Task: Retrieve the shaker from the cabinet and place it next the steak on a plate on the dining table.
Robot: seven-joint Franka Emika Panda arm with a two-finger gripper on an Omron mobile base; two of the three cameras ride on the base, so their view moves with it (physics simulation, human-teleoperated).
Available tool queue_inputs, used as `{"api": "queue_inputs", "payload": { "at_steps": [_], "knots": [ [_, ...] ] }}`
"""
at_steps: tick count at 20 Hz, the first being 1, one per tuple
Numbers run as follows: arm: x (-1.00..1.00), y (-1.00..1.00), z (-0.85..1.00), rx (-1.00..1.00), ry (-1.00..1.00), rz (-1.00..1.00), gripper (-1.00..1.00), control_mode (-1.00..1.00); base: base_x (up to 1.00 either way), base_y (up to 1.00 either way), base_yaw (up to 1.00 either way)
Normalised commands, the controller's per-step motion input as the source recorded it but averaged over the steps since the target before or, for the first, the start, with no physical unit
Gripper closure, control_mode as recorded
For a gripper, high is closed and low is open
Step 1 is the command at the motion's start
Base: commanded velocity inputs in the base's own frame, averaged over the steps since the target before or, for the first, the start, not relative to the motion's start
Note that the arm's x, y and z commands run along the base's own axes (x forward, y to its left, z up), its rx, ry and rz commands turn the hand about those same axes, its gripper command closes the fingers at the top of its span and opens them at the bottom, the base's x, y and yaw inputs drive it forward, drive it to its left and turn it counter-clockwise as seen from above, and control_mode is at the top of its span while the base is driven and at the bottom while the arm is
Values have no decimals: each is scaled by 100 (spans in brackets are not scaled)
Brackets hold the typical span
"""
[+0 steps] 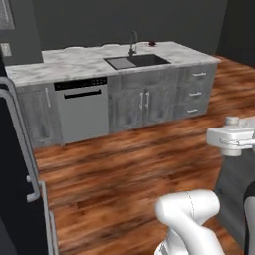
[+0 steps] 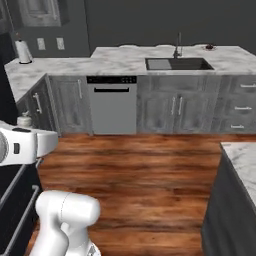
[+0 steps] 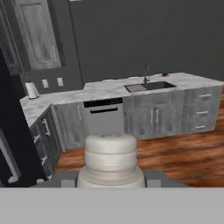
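Shaker (image 3: 110, 161) clamped in pincer (image 3: 110, 181), cap up, close before hand camera; also peeking above arm link in right base view (image 2: 23, 120). Retrieval from cabinet judged done. Steak (image 2: 209, 47) on plate, far right corner of surface (image 2: 120, 60) beyond sink (image 2: 178, 64), well apart across wood floor. Left: carry over, set shaker beside steak.

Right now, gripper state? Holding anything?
Gripper: closed on the shaker, carried upright between the fingers.
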Motion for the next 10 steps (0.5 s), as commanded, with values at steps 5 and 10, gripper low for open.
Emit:
{"api": "queue_inputs", "payload": {
  "at_steps": [5, 10],
  "knots": [
    [0, 0, 0, 0, 0, 0, 100, 100, 100, 13, -30],
    [0, 0, 0, 0, 0, 0, 100, 100, 100, 19, -16]
  ]
}}
